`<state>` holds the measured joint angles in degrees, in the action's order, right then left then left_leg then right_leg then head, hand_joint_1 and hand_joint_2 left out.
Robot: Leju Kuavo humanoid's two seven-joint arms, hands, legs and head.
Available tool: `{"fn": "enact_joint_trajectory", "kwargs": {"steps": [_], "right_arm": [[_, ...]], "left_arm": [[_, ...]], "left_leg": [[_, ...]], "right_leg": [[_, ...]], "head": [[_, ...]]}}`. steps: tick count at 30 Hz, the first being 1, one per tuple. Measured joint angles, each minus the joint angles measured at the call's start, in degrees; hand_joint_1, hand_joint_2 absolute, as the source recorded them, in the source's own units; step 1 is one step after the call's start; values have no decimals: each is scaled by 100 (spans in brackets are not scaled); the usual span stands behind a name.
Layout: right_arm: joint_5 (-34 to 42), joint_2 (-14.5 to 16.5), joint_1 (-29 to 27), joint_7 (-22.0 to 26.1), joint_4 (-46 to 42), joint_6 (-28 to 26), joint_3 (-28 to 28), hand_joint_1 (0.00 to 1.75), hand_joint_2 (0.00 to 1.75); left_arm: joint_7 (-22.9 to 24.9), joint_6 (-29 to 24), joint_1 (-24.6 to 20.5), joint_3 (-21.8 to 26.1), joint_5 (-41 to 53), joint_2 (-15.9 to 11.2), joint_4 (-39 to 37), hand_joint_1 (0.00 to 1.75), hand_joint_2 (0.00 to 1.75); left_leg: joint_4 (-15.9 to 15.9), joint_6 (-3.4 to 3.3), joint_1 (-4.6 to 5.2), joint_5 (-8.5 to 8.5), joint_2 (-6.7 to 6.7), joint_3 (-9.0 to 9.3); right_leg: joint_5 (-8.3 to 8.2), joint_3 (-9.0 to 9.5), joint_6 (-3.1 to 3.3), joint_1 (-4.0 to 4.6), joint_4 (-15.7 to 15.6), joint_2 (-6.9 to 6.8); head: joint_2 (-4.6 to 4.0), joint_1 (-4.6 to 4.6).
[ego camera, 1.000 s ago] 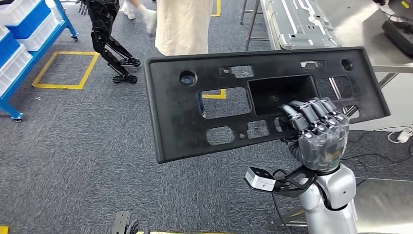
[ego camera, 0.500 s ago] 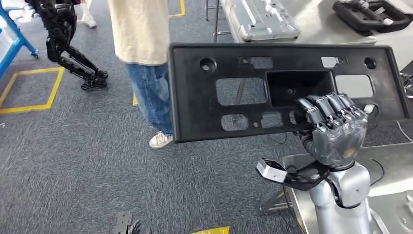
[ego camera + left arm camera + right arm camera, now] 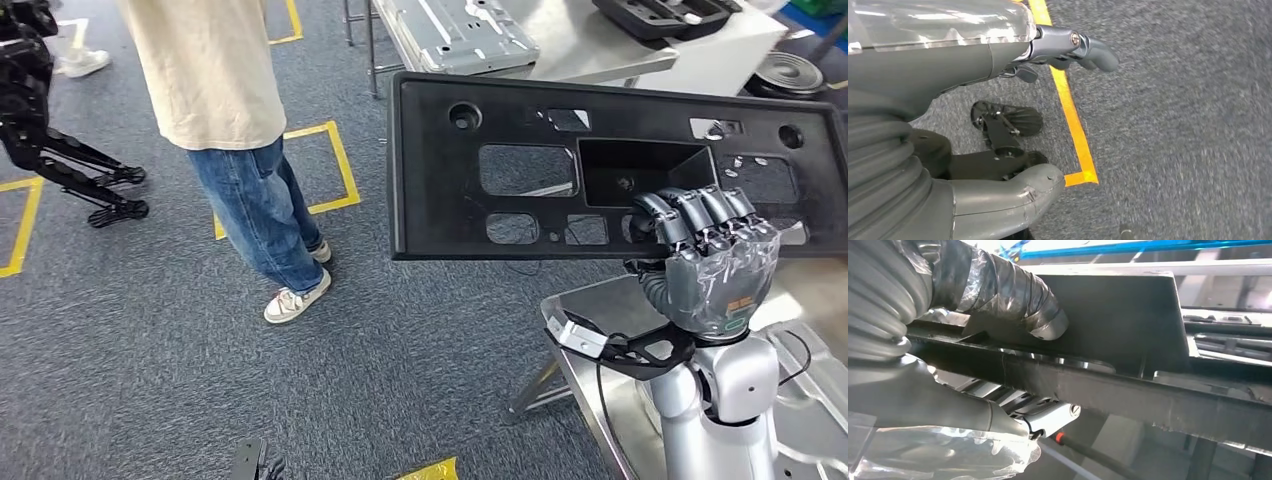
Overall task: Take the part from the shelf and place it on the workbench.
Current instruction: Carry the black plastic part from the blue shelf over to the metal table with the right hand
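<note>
Your view has swung round over the last second: the blue shelving that sat off to the left a moment ago is gone, the yellow floor box has shifted to the left edge, the person (image 3: pixel 235 120) in the cream top and jeans now stands at the left of the head view, and a metal workbench (image 3: pixel 585 310) has come in under the right arm. That is the robot turning, not the things moving. Your right hand (image 3: pixel 712 262) keeps its grip on the black panel (image 3: pixel 520 215), fingers hooked over the lower edge of the large rectangular opening; the right wrist view shows the thumb (image 3: pixel 1040 315) pressed on the panel's other face. The panel is carried in the air, roughly flat-on to the camera, with its right part above the near bench and its left end out over the carpet. A second table (image 3: pixel 590 45) further back holds a silver metal sheet. Your left hand (image 3: pixel 998 125) hangs well above the floor, holding nothing, fingers apart. Judging from this, the fetch is done and you are nearly positioned to set down; watch the panel's left end near the person.
</note>
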<state>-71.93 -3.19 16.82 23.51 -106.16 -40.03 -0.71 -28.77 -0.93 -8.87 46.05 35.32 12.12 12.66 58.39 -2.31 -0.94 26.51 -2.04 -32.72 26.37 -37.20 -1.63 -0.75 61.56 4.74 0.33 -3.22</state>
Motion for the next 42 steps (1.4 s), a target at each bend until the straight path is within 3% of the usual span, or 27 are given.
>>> {"fn": "enact_joint_trajectory", "kwargs": {"steps": [2, 4, 5, 7, 9, 11, 13, 15, 17, 18, 19, 20, 21, 22, 24, 26, 28, 29, 31, 33, 35, 36, 37, 39, 40, 42], "right_arm": [[-6, -15, 6, -10, 11, 1, -23, 175, 175], [-7, -19, -4, -13, 33, 1, -40, 175, 175], [-7, -21, -10, -13, 45, 1, -49, 175, 175], [-7, -27, -9, -13, 60, 1, -64, 175, 175], [-8, -31, -3, -16, 62, 1, -76, 175, 175], [-16, -34, 3, -29, 64, -1, -88, 175, 175], [-35, -42, 4, -56, 72, -1, -104, 175, 175], [-47, -48, 20, -82, 80, -1, -123, 175, 175], [-52, -49, 39, -102, 97, -1, -134, 175, 175], [-58, -49, 43, -108, 111, -1, -139, 175, 175], [-68, -49, 39, -113, 127, 0, -145, 175, 175], [-81, -49, 34, -115, 141, 0, -158, 175, 175], [-93, -49, 31, -114, 152, 1, -176, 175, 175], [-101, -49, 30, -114, 160, 1, -201, 175, 175], [-77, -54, 40, -102, 175, 1, -263, 175, 175], [1, -76, 57, -70, 197, 1, -338, 175, 175], [81, -130, 74, -42, 217, 1, -417, 175, 175], [110, -166, 84, -39, 226, 1, -457, 175, 175], [148, -264, 157, -56, 252, 1, -546, 175, 175], [161, -325, 243, -84, 300, 1, -616, 175, 175], [126, -346, 269, -130, 369, 1, -642, 175, 175], [94, -362, 269, -161, 402, 1, -647, 175, 175], [54, -384, 269, -203, 430, 1, -652, 175, 175], [-22, -427, 271, -295, 474, 1, -657, 175, 175], [-52, -441, 272, -348, 496, 1, -657, 175, 175], [-97, -467, 274, -451, 553, 1, -657, 175, 175]], "left_arm": [[6, 1, 7, 3, -5, 0, 0, 0, 175], [14, 0, 21, 7, -7, -2, 0, 0, 175], [16, 0, 25, 8, -6, -2, 0, 0, 175], [16, 1, 24, 9, -6, 0, 0, 0, 175], [24, 2, 18, 11, -11, 1, 0, 0, 175], [76, 11, 9, 20, -34, -2, 0, 0, 175], [151, 26, -4, 36, -69, -2, 0, 0, 175], [176, 12, -17, 56, -98, -2, 0, 0, 175], [164, -69, -14, 74, -95, -3, 0, 0, 175], [147, -126, -2, 80, -82, -3, 0, 0, 175], [115, -180, 12, 81, -66, -3, 0, 0, 175], [68, -235, 21, 81, -50, -3, 0, 0, 175], [16, -286, 25, 81, -32, -3, 0, 0, 175], [-40, -328, 21, 81, -13, -3, 0, 0, 175], [-132, -379, 12, 81, 23, -5, 0, 0, 175], [-207, -370, 17, 77, 62, -7, 0, 0, 175], [-261, -305, 16, 65, 87, -2, 0, 0, 175], [-284, -270, 8, 58, 90, 5, 0, 0, 175], [-316, -224, -7, 48, 91, 20, 0, 0, 175], [-338, -194, 7, 42, 90, 22, 0, 0, 175], [-348, -174, 32, 39, 90, 21, 0, 0, 175], [-351, -163, 37, 39, 96, 22, 0, 0, 175], [-354, -146, 35, 37, 104, 23, 0, 0, 175], [-358, -107, 27, 32, 119, 25, 0, 0, 175], [-361, -92, 23, 30, 121, 25, 0, 0, 175], [-369, -79, 19, 26, 125, 25, 0, 0, 175]], "left_leg": [[-34, -39, 7, -11, 150, 18], [-31, -42, 15, 2, 314, 18], [-28, -38, 16, 13, 394, 21], [-19, -16, 15, 45, 535, 42], [-5, 33, 40, 89, 646, 72], [-1, 94, 70, 125, 740, 99], [-2, 158, 68, 162, 830, 127], [198, 210, 43, 327, 684, 71], [839, 231, 21, 669, 400, -212], [1238, 233, 20, 827, 319, -411], [1545, 235, 20, 907, 276, -576], [1660, 228, 22, 872, 252, -658], [1556, 212, 22, 726, 232, -641], [1241, 187, 23, 498, 191, -527], [486, 132, 17, 135, -41, -230], [134, 106, 23, 46, -193, -83], [84, 79, 31, 31, -103, -55], [45, 51, 26, 8, -39, -36], [-50, -9, 10, -39, 96, 7], [-67, -37, 25, -36, 215, 25], [15, -42, 31, 18, 319, -6], [88, -35, 31, 61, 358, -33], [181, -22, 28, 113, 392, -65], [390, 27, 33, 235, 427, -135], [493, 63, 40, 292, 435, -177], [664, 139, 54, 378, 441, -265]], "right_leg": [[340, -304, -49, -1, 635, -338], [540, -607, -94, -33, 1234, -428], [488, -631, -111, -49, 1274, -448], [135, -330, -124, -65, 701, -552], [-114, 43, -80, -25, -14, -761], [-130, 142, 0, 25, -242, -820], [-142, 137, 74, 23, -256, -690], [-159, 162, 156, 0, -292, -578], [-163, 178, 220, -6, -305, -470], [-160, 176, 235, 3, -298, -406], [-156, 177, 244, 12, -291, -331], [-152, 178, 249, 21, -280, -251], [-148, 180, 250, 27, -269, -170], [-142, 183, 246, 31, -256, -90], [-131, 169, 222, 29, -225, 50], [-142, 128, 160, 8, -209, 173], [-171, 101, 75, -13, -231, 296], [-158, 90, 41, -10, -220, 266], [9, -21, -16, 10, 25, -28], [338, -318, -65, 3, 649, -345], [523, -591, -108, -35, 1203, -420], [476, -605, -122, -56, 1241, -442], [345, -510, -133, -77, 1080, -465], [126, -207, -125, -86, 537, -525], [101, -121, -100, -75, 379, -542], [191, -161, -18, -35, 431, -547]], "head": [[0, -17], [0, -17], [0, -18], [0, -19], [0, -16], [0, -14], [0, -13], [0, -10], [0, -7], [0, -5], [0, -6], [0, -6], [0, -6], [0, -6], [0, -8], [0, -8], [0, -7], [0, -9], [0, -27], [0, -41], [0, -39], [0, -39], [0, -39], [0, -40], [0, -38], [0, -35]]}}
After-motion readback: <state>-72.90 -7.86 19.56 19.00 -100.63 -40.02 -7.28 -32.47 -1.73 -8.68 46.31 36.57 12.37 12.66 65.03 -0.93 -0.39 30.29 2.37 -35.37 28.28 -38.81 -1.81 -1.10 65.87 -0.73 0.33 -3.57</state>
